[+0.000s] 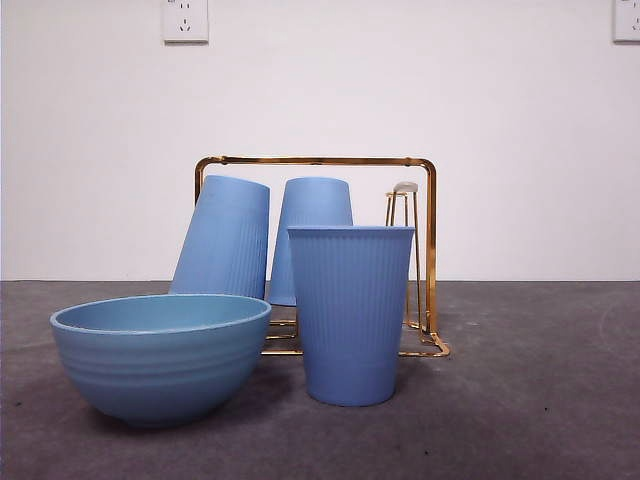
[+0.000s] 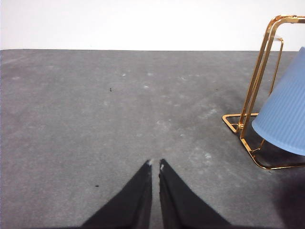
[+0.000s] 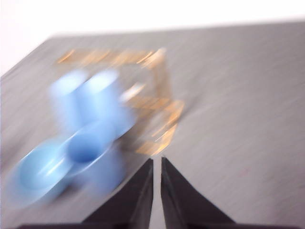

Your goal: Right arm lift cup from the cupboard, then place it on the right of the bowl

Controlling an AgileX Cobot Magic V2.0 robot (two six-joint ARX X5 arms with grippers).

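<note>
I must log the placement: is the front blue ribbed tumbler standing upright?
Upright: the blue ribbed tumbler stands mouth up on the grey table, right of the wide blue bowl.

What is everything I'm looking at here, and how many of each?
Ribbed blue tumbler cups: three; one upright on the table in front of the rack, right of the bowl; two upside down on the rack, one leaning, one straight.
Wide round blue bowl: one; front left on the table.
Gold wire rack: one; behind the cups, one bare peg.
Grey table: one.
White wall sockets: two; upper wall.
Left gripper: black, jaws shut, beside the rack.
Right gripper: black, jaws shut, above the table; blurred view.
</note>
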